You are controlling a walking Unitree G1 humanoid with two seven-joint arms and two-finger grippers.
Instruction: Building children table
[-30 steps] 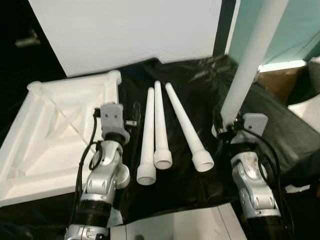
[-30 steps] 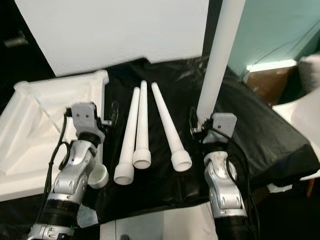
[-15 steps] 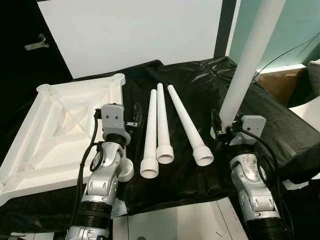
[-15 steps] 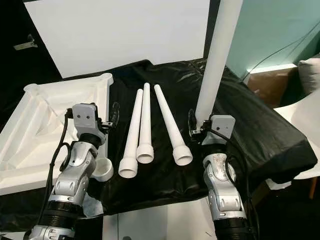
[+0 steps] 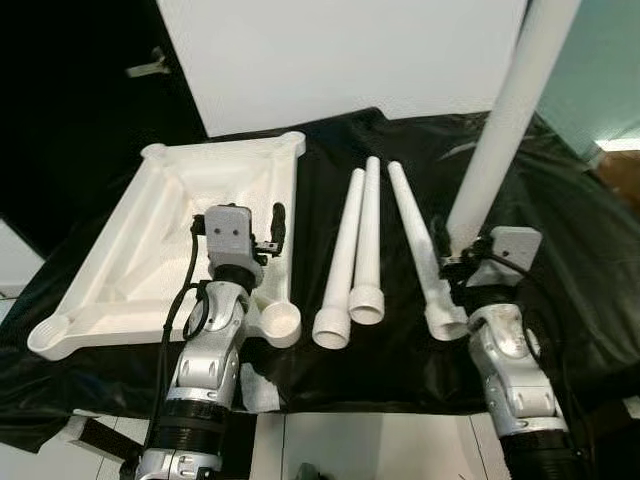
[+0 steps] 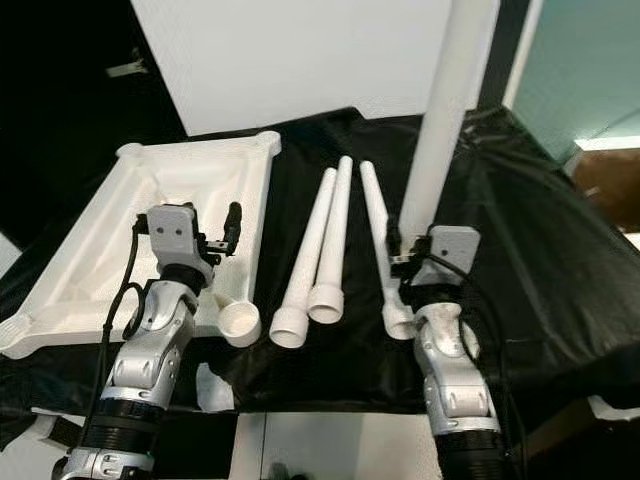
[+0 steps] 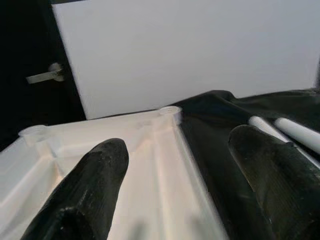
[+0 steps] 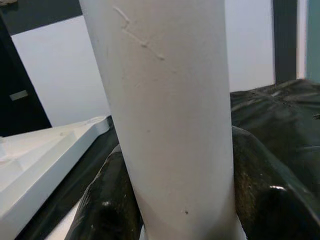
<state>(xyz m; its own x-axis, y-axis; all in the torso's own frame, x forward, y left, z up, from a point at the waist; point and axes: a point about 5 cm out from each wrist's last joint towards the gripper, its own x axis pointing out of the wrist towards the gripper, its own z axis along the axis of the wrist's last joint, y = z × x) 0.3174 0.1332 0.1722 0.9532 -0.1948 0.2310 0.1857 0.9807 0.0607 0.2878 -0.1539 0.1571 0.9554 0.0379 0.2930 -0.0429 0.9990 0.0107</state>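
Observation:
An upturned white tabletop with ribs and round corner sockets lies at the left on the black cloth. Three white tapered legs lie side by side in the middle, wide ends toward me. My left gripper hovers open over the tabletop's near right edge; its black fingers have nothing between them. My right gripper is shut on a fourth white leg, held upright, beside the rightmost lying leg. In the right wrist view that leg sits squeezed between both fingers.
A large white panel leans at the back behind the black-draped table. A dark door with a handle is at the far left. The table's front edge runs just below my wrists, with pale floor beneath.
The camera has swung left, so the whole scene slid right and more of the tabletop shows. The upright leg stays in my right gripper; the lying legs have not moved.

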